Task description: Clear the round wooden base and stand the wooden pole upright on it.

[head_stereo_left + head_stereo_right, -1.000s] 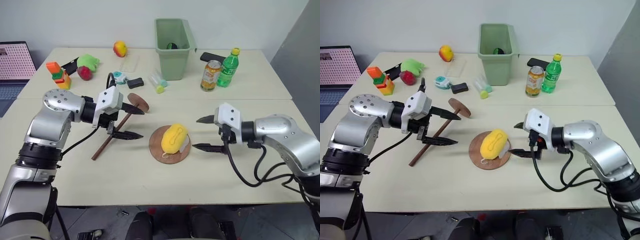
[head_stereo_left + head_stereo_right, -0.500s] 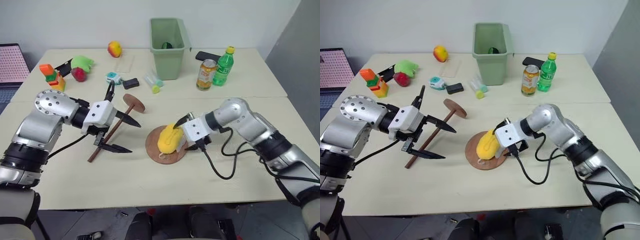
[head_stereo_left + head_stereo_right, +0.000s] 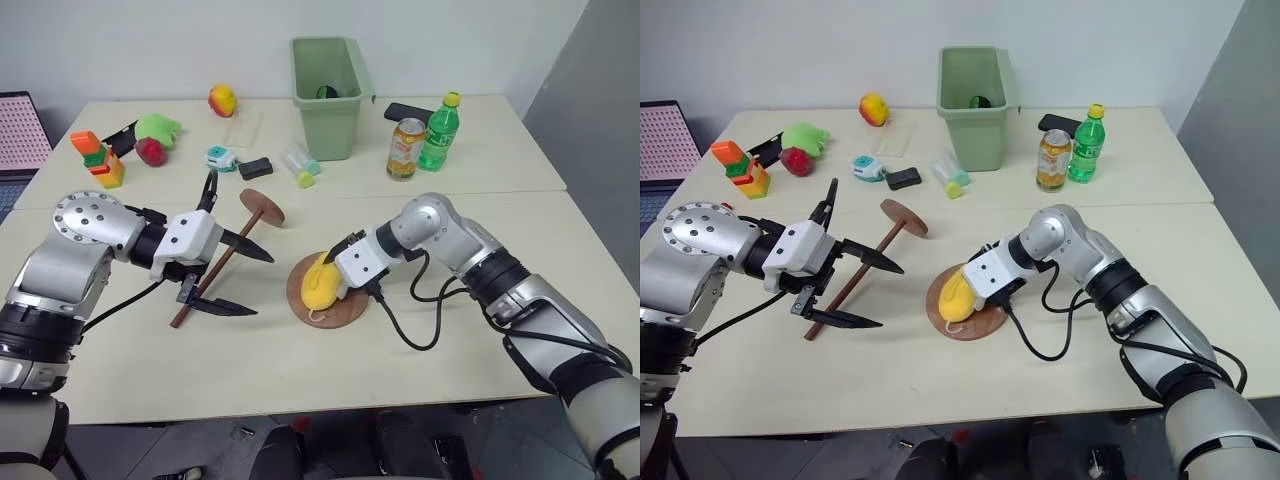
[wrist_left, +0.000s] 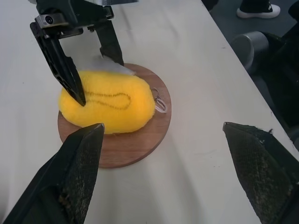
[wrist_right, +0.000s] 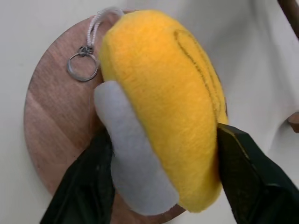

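Your right gripper [image 3: 335, 268] has its 2 jaws closed in against both sides of the yellow plush toy [image 3: 322, 281], which lies on the round base [image 3: 350, 308] mid-counter [image 3: 300, 360]. Your left gripper [image 3: 235, 277] hangs with jaws spread wide and empty, reaching out past the pole [image 3: 222, 268], which lies flat just beside the base on your left.

A plush toy [image 3: 322, 281] lies on the round wooden base [image 3: 345, 309], right of the wooden pole [image 3: 222, 265].

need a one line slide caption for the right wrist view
Right gripper closing its fingers around the yellow plush toy that lies on the round wooden base.
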